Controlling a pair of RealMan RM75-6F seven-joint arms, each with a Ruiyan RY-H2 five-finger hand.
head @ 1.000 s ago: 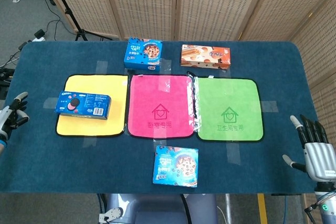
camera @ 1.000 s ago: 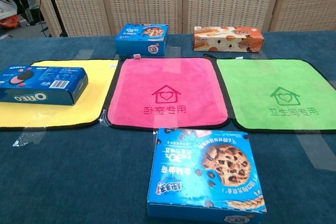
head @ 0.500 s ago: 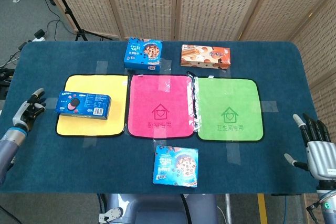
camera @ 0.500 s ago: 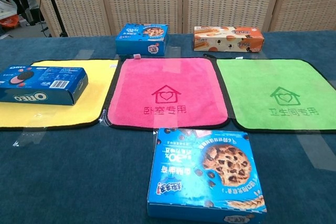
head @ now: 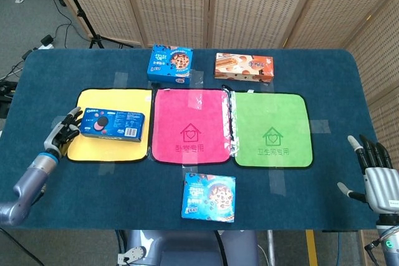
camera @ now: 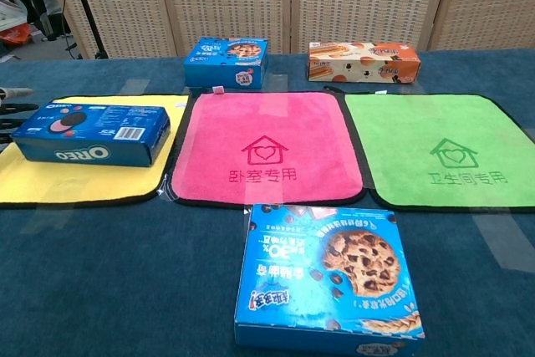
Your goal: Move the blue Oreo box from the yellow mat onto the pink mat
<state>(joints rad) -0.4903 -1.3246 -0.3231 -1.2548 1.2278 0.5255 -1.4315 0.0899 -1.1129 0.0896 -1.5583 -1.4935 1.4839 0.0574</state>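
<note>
The blue Oreo box lies flat on the yellow mat, toward its right half, short of the pink mat. My left hand is at the box's left end with fingers spread, touching or nearly touching it, and holds nothing. The chest view shows the Oreo box on the yellow mat, with only fingertips at the left frame edge, and the pink mat bare beside it. My right hand hovers open at the table's near right corner, far from the box.
A blue cookie box and an orange box stand at the back. Another blue cookie box lies in front of the pink mat. A green mat lies right of the pink one. Clear tape strips hold the mats.
My left hand has swept in from the table's left edge to the Oreo box's left end. The box has slid right across the yellow mat. The right hand stayed put.
</note>
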